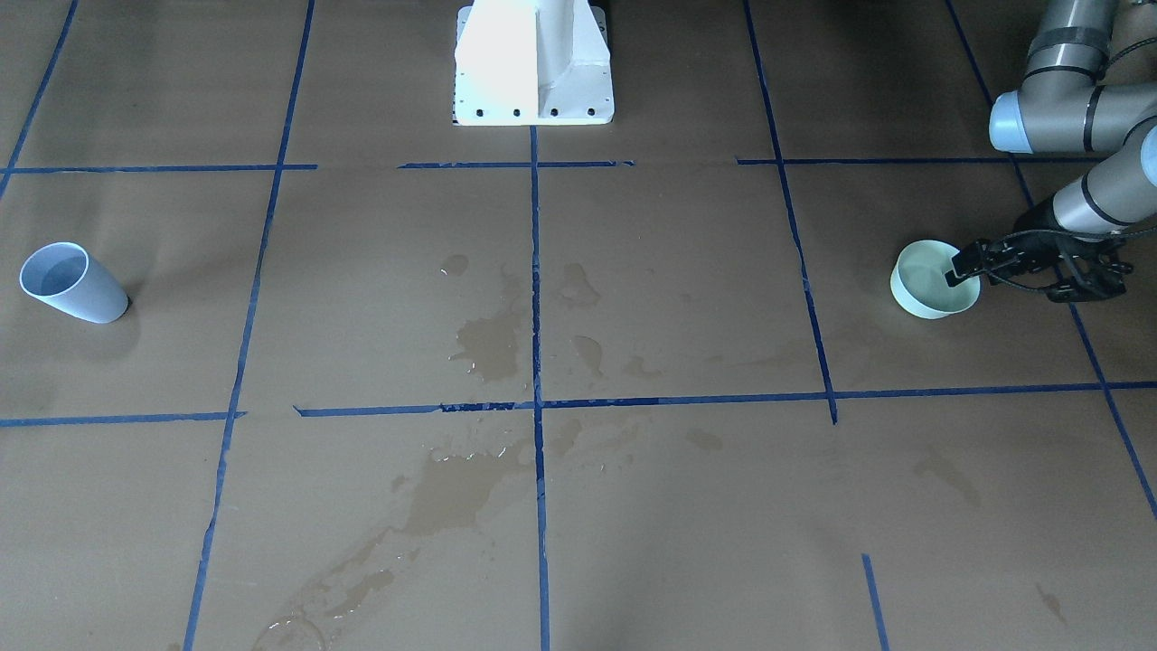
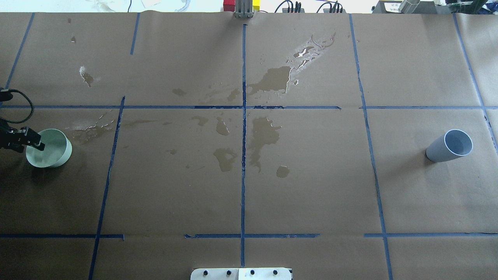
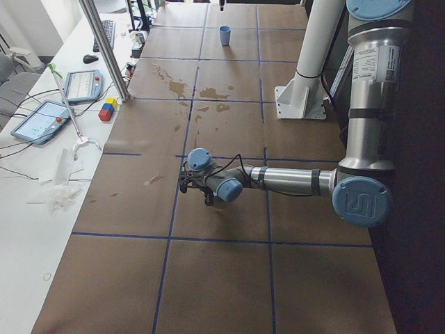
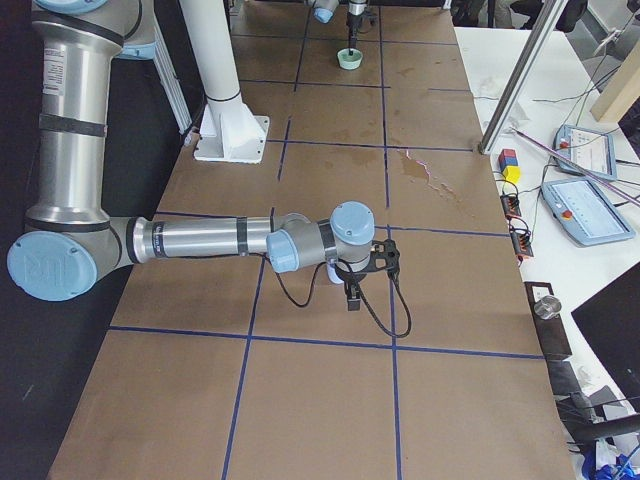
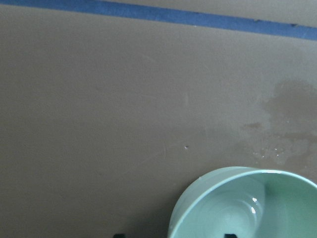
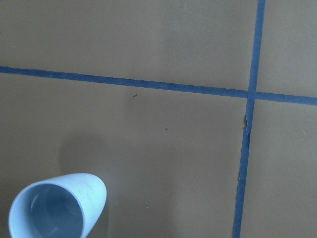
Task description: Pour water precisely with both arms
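No water shows in the left wrist view, only faint glints inside green bowl [image 5: 195, 201], lower right of frame. Open left end effector [image 5: 173, 236]: black fingertips [image 5: 229, 236] at the bottom edge, one inside the bowl, one outside, spread much wider than the rim between them. Brown-paper table [image 5: 99, 124], blue tape [image 5: 198, 17] along the top, wet stains [image 5: 287, 119] at right.

Right wrist view: blue cup [image 6: 54, 208] lower left, mouth towards the camera. Its inside looks glossy, possibly liquid, can't confirm.

Front-facing view: bowl at right, left arm [image 1: 1067, 117] coming in from upper right, end effector at the bowl's right rim. Cup far left, well apart. White pedestal [image 1: 533, 63] top centre, stains mid frame.

Overhead view: bowl at left edge with the end effector over its left rim, cup at right, glossy puddles upper centre.

Exterior left: near arm stretched low over the table, cup tiny at top.

Exterior right: right arm [image 4: 200, 238] low across mid frame, right end effector [image 4: 352, 295] pointing down. Its fingers are apart. Bowl small at top.
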Robot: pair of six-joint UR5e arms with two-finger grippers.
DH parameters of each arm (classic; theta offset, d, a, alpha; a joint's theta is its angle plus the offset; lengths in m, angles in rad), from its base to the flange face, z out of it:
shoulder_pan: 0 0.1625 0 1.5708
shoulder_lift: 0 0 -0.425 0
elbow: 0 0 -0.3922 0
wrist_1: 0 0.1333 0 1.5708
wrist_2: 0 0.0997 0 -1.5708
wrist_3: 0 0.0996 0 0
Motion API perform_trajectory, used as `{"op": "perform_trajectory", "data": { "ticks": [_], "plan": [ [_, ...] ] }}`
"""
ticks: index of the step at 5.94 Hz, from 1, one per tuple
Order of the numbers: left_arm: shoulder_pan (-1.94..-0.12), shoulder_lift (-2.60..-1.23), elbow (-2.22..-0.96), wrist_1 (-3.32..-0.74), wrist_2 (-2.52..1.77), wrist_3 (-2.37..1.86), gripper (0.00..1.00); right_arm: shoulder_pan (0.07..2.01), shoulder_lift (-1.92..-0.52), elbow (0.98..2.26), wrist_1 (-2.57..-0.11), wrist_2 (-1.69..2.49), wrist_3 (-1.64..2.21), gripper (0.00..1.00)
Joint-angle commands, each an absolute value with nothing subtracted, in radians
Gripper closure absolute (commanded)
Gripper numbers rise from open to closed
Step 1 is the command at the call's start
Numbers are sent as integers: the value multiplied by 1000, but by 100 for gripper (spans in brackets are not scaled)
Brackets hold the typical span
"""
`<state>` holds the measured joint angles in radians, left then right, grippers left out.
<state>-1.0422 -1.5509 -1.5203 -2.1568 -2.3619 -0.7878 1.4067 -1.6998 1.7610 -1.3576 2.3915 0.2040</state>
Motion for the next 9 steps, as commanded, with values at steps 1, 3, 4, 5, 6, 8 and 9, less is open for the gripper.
{"op": "perform_trajectory", "data": {
  "ticks": [1,3,4,5,6,8,9],
  "plan": [
    [-1035,-1551,-1519,-2155,-2358,-792,93,1407,-1700,1761,-1359,2391,204,0],
    [-1028,-1574,-1581,-2169,-2358,-921,100,1407,-1700,1763,-1358,2391,206,0],
    [-988,-1618,-1642,-2172,-2355,-1028,100,1407,-1698,1764,-1358,2391,206,0],
    [-923,-1726,-1657,-2172,-2305,-1063,100,1407,-1698,1764,-1358,2391,206,0],
    [-841,-1800,-1672,-2161,-2262,-1109,100,1407,-1698,1764,-1358,2391,206,0],
    [-679,-2078,-1672,-1884,-2187,-1240,100,1407,-1697,1764,-1358,2391,206,0],
    [-607,-2197,-1671,-1750,-2066,-1302,100,1407,-1697,1766,-1358,2391,206,0]
  ]
}}
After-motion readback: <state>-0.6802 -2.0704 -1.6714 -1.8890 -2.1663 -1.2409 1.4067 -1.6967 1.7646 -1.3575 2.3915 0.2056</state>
